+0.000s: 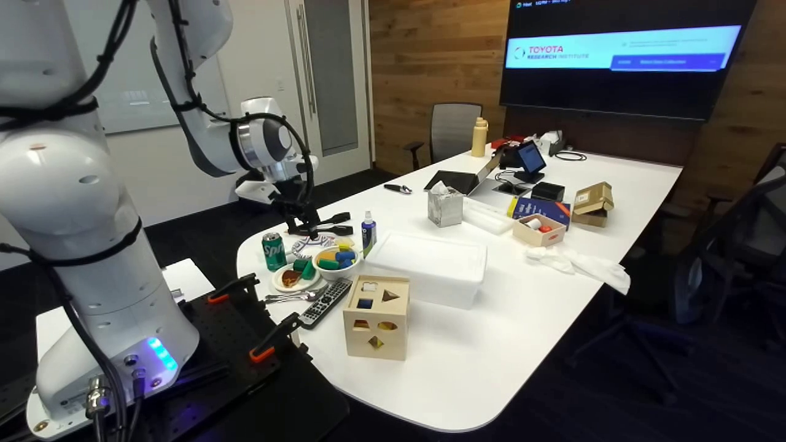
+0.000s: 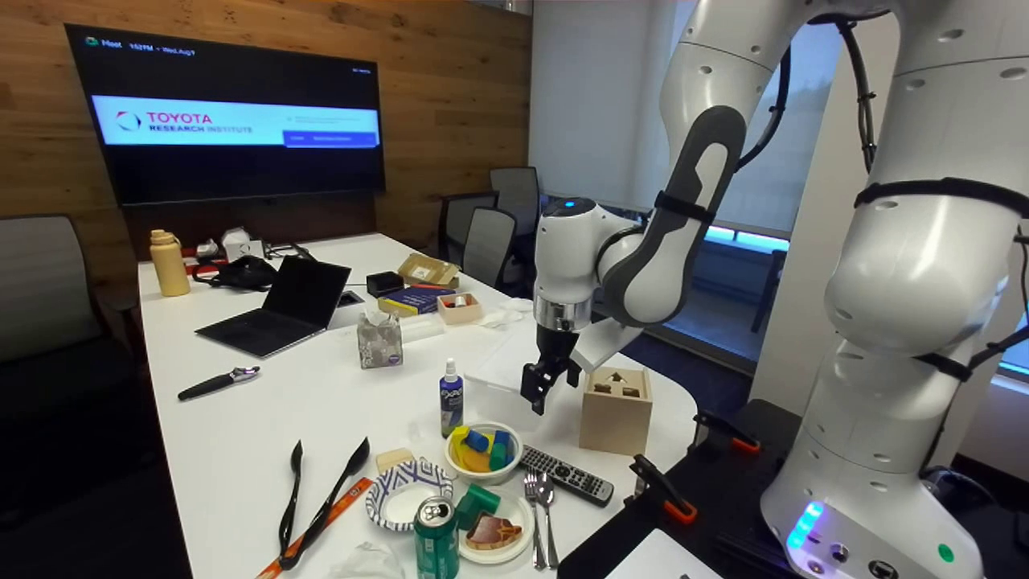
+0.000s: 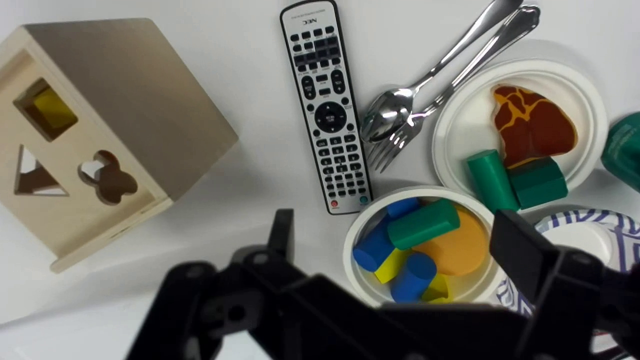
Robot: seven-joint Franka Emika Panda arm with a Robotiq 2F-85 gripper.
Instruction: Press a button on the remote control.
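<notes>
Pale wood catches my eye in an exterior view: the block box [image 1: 376, 316] sits on the white table [image 1: 454, 374], and just beside it the slim remote control [image 1: 326, 303] lies flat. Farther back stand a green can [image 1: 274, 253] and a bowl [image 1: 334, 275] of coloured blocks [image 1: 344, 256], and the end effector [image 1: 304, 232] hangs in the air over that end of the table. In an exterior view I see it above the table, a clear gap at its tip, and apart from the remote control, which lies between the block box and a fork [image 2: 534, 519] and spoon [image 2: 549, 515] laid side by side; a spray bottle [image 2: 452, 406] stands upright near the bowl. In the wrist view the 2 fingers [image 3: 282, 235] are spread wide with nothing gripped, the bowl showing between them. I make out NEC, upside down, on the remote control, buttons [image 3: 341, 168] facing up; its end with the red and green buttons reaches just beside the bowl's rim, though I cannot tell whether they touch. Near the fork and spoon, a plate [image 3: 465, 115] holds a steak-shaped piece [image 3: 540, 125] and 2 green blocks [image 3: 492, 180].
</notes>
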